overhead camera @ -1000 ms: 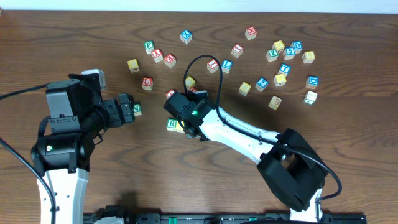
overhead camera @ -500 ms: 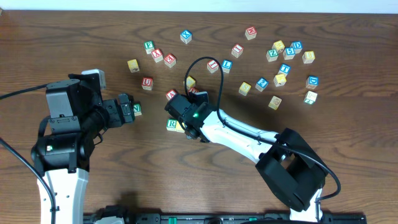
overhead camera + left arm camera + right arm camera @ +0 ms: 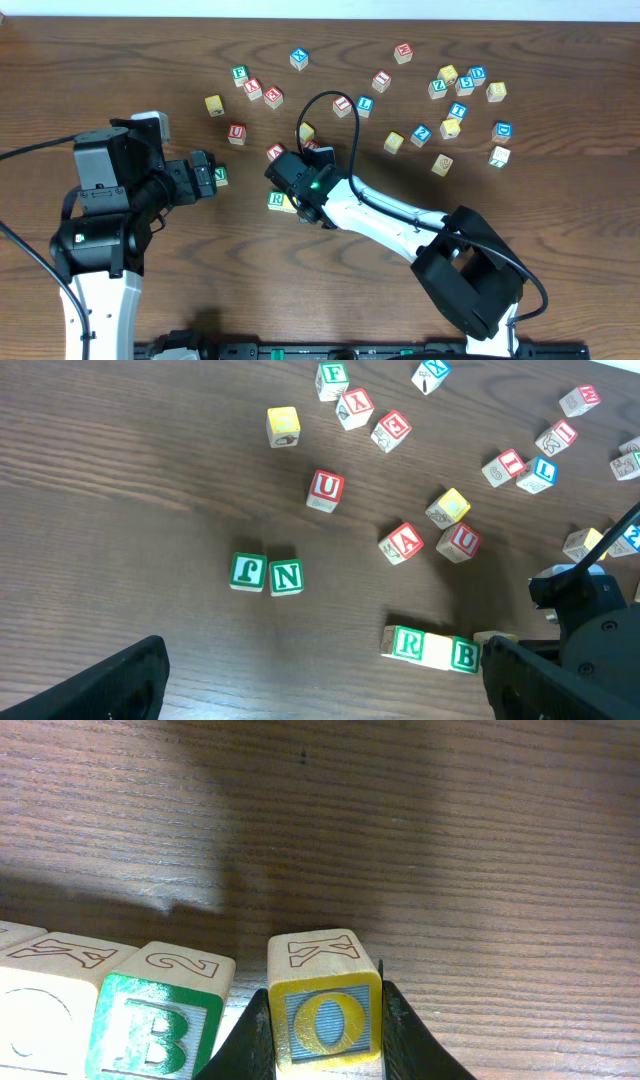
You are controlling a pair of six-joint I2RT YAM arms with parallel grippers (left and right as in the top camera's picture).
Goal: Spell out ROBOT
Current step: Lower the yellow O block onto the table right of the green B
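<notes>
A row of blocks lies on the table: a green R block point(image 3: 407, 643), a pale block point(image 3: 437, 650) whose letter is washed out, and a green B block point(image 3: 465, 655). The R also shows in the overhead view point(image 3: 277, 199). My right gripper point(image 3: 325, 1025) is shut on a yellow O block point(image 3: 325, 1015), which sits on the table right next to the B block point(image 3: 150, 1020) with a narrow gap. In the overhead view the right gripper point(image 3: 303, 203) hides that end of the row. My left gripper point(image 3: 320, 695) is open and empty, left of the row.
Green J point(image 3: 247, 571) and N point(image 3: 286, 577) blocks lie near the left gripper point(image 3: 205, 175). Red U point(image 3: 325, 488), A point(image 3: 402, 543) and U point(image 3: 460, 542) blocks and a yellow block point(image 3: 450, 507) lie behind the row. Several more blocks are scattered at the back right point(image 3: 450, 100).
My right gripper has hardly moved, with the O block in it. The left arm has not moved.
</notes>
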